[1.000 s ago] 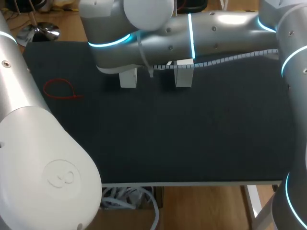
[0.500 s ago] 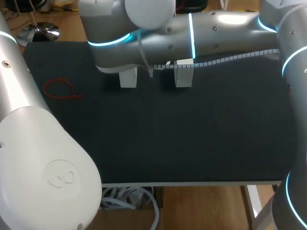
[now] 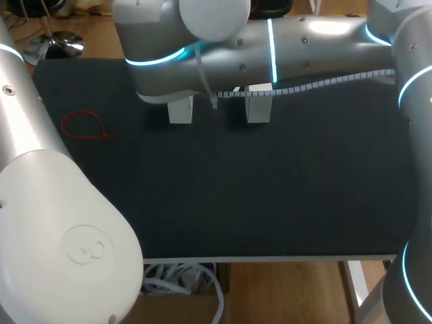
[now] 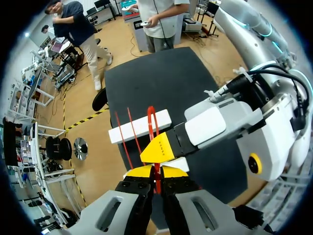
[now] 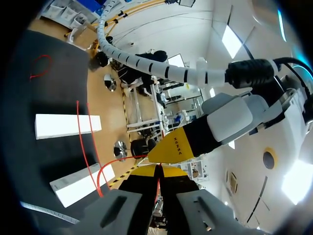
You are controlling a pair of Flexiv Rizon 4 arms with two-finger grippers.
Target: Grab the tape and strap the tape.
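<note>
Where left tool (image 4: pixel 156 169) meets right tool (image 5: pixel 157 170) over table (image 3: pixel 270 189), tape (image 4: pixel 150 108) seems pinched.

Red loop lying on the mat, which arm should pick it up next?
Left, probably: the loop lies at the mat's left side, where that arm comes in. But left gripper and right gripper are both shut on a tie.

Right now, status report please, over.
Shut on red strap: left gripper, right gripper. Two white blocks below. Another red loop lies apart, not obstructing.
</note>
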